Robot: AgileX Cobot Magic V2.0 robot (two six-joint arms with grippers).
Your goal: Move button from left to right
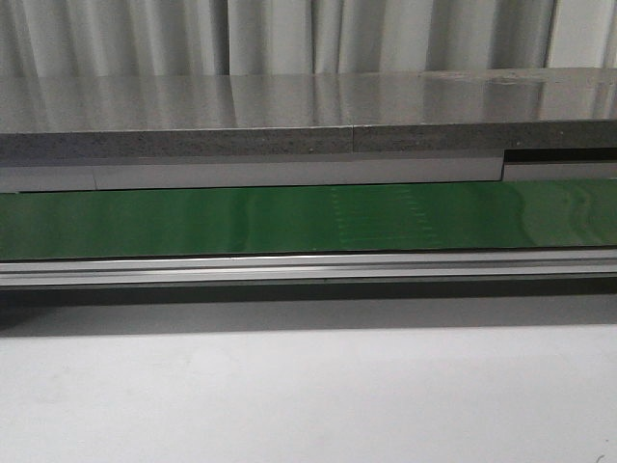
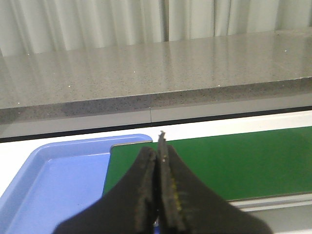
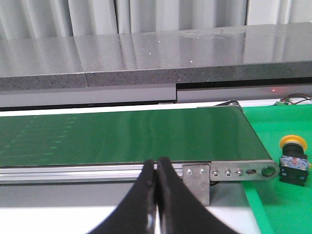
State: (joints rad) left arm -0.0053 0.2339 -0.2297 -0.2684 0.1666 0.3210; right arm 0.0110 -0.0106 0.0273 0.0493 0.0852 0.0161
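The button (image 3: 293, 161), a yellow mushroom cap on a black boxy body, stands on a green mat (image 3: 282, 204) past the right end of the green belt (image 3: 126, 134), seen only in the right wrist view. My right gripper (image 3: 156, 163) is shut and empty, in front of the belt's metal rail, well to the left of the button. My left gripper (image 2: 158, 151) is shut and empty, over the left end of the belt (image 2: 234, 161), beside a blue tray (image 2: 58, 180). Neither gripper shows in the front view, where the belt (image 1: 289, 222) carries nothing.
A grey stone counter (image 1: 289, 116) runs behind the belt. An aluminium rail (image 1: 289, 268) edges the belt's front, with a metal end bracket (image 3: 229, 171) at its right end. White table surface (image 1: 308, 395) lies in front.
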